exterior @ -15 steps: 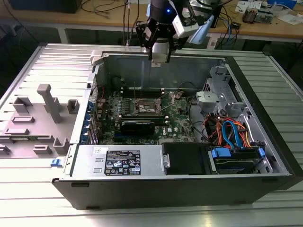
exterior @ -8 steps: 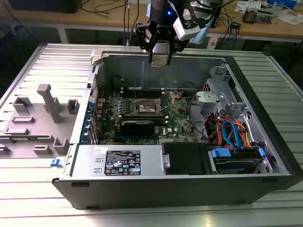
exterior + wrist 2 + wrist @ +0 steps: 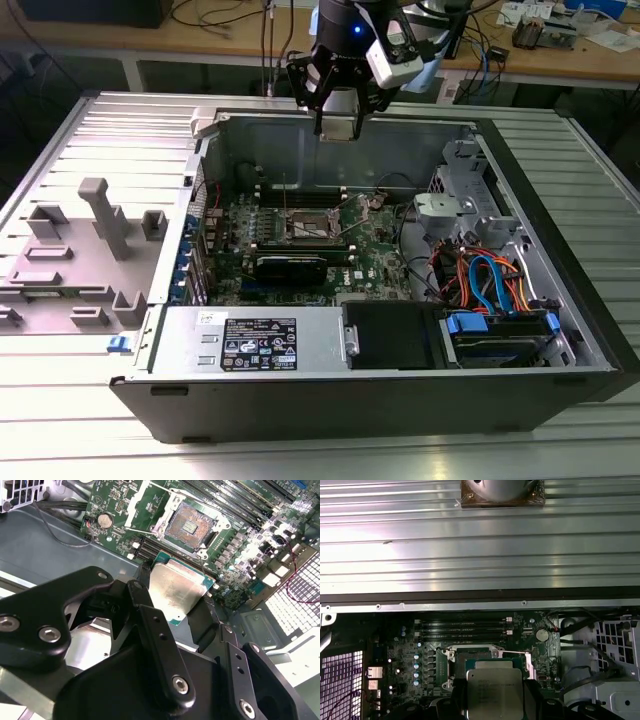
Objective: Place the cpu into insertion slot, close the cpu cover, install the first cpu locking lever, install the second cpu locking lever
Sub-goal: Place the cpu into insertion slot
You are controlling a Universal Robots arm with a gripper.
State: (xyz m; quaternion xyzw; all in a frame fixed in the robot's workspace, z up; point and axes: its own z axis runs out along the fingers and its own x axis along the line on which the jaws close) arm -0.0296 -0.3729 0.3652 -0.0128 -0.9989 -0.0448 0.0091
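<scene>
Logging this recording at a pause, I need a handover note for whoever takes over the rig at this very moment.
Gripper: shut on the cpu, holding it in the air above the open computer case, over the motherboard.
Insertion slot: empty, with its contact field exposed.
The cpu cover: appears swung open beside the slot.
Done: the cpu is in the grip, near the slot but apart from it.
Left: the cpu is not yet seated, the cover is not closed, and neither locking lever is latched down.

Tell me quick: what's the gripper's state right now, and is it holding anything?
Gripper: shut on the cpu, held up over the computer case.
</scene>
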